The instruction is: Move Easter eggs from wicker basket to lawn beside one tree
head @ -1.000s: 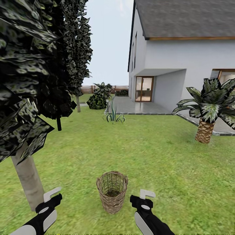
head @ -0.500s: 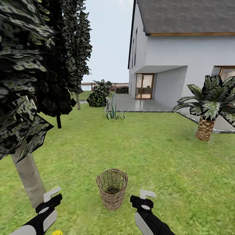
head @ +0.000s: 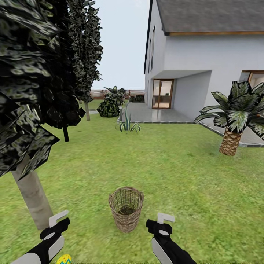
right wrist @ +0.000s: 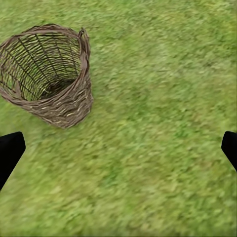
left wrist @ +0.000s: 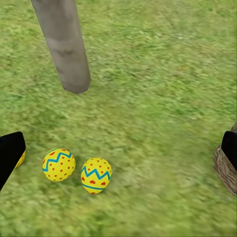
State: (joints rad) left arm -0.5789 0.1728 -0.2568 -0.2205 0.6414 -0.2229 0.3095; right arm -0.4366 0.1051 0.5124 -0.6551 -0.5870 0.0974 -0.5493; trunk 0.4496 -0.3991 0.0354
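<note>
Looking at the eggs first: in my left wrist view 2 Easter eggs (left wrist: 59, 164) (left wrist: 96, 175) lie on the lawn (left wrist: 163, 89) side by side near the foot of the tree (left wrist: 66, 49), and a sliver of yellow at the left edge of that frame, half behind my finger, may be the 3rd, though I cannot be sure. In the head view 1 egg (head: 64, 259) now peeks in at the bottom left; 1 second ago it was out of frame, and the basket, trunk and house have all slid upward together, so my head has tilted down rather than anything moving. The wicker basket (head: 125, 209) stands upright at lower centre, and my right wrist view shows its weave (right wrist: 47, 74) holding no egg. My left hand (head: 58, 220) and right hand (head: 165, 219) are both spread and holding nothing. I judge the task far from done.
</note>
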